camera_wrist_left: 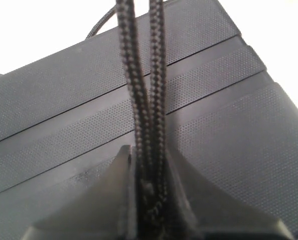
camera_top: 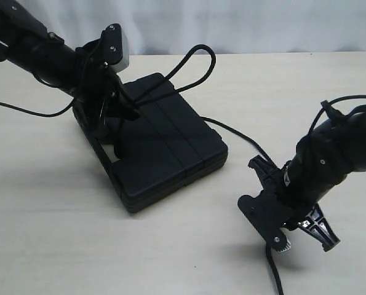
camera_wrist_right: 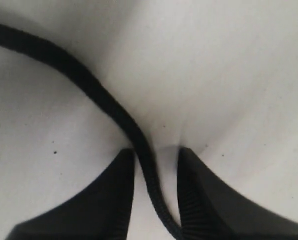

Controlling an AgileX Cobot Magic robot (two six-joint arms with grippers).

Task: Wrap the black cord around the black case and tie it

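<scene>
You find the black case (camera_top: pixel 170 147) on the table (camera_top: pixel 47 233), left of centre; the black cord (camera_wrist_right: pixel 91 87) runs from it rightward to the right gripper (camera_top: pixel 306 236).

Black cord (camera_top: pixel 274 276) leaves bottom edge; left fingers (camera_wrist_left: pixel 98 205) blurred, seemingly pinching it.

Case (camera_top: pixel 170 153): flat, black, rectangular, with ribs across the lid; lies left of centre.
Cord (camera_wrist_right: pixel 108 105): thin, black, braided; a doubled loop arcs over the case's far edge, and one strand trails to the near right.
</scene>
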